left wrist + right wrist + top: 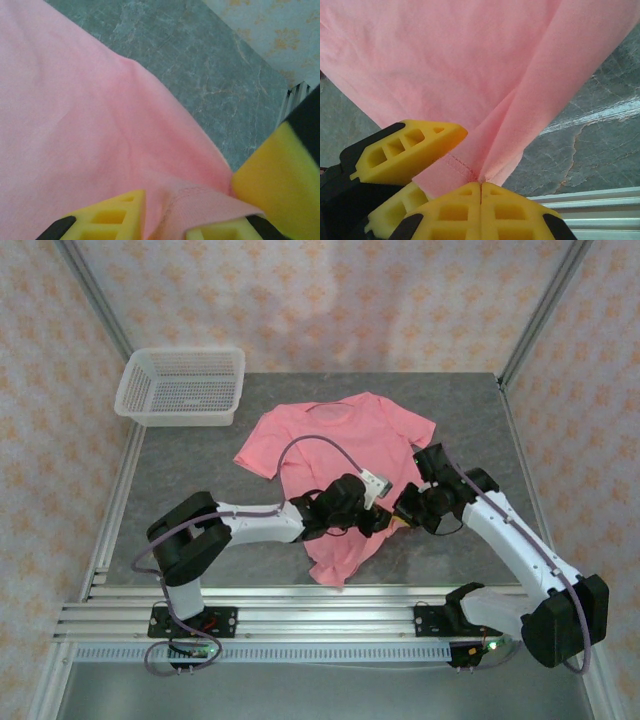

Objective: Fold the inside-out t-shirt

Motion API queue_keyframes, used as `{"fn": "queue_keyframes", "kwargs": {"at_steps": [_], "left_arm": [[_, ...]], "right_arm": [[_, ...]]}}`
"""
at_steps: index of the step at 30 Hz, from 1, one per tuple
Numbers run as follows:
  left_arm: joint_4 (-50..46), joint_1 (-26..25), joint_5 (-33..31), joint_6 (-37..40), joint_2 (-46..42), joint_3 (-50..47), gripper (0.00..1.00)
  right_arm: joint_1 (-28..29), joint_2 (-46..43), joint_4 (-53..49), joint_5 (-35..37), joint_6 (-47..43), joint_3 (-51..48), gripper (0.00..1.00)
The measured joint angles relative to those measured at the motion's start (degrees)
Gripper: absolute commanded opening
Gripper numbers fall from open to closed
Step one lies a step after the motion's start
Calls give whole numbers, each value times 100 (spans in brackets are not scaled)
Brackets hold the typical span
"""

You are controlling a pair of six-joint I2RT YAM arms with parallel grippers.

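Note:
The salmon-pink inside-out t-shirt [340, 435] lies on the grey table [173, 489], collar toward the far side and sleeves spread. Its lower part is gathered and lifted toward the near middle, where both grippers meet. My left gripper [380, 520] [165, 227] has a stitched hem fold [200, 202] between its part-open yellow fingers. Right beside it, my right gripper [402, 510] [480, 184] is shut, pinching the hem [445, 172] at its fingertips. The left gripper's fingers [405, 150] sit just left of the right gripper in the right wrist view. The shirt's loose bottom end [335, 562] trails toward the near edge.
A white mesh basket [180, 387] stands at the far left corner of the table. Aluminium rails [300, 615] run along the near edge, and frame posts rise at the far corners. Bare grey tabletop [215, 65] lies to the right of the cloth.

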Motion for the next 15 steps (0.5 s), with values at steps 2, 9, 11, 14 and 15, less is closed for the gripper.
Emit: {"fn": "queue_keyframes", "kwargs": {"at_steps": [2, 9, 11, 14, 15], "left_arm": [[-85, 2, -15, 9, 4, 83, 25], [-387, 33, -153, 170, 2, 122, 17], [-533, 63, -195, 225, 2, 122, 17], [-752, 76, -352, 293, 2, 122, 17], [-811, 76, -426, 302, 2, 120, 17]], "right_arm": [[-26, -7, -55, -9, -48, 2, 0], [-184, -413, -249, 57, -153, 7, 0], [-273, -603, -262, 59, -149, 7, 0], [-337, -719, -262, 61, -149, 7, 0], [-339, -721, -262, 61, -149, 7, 0]]}}
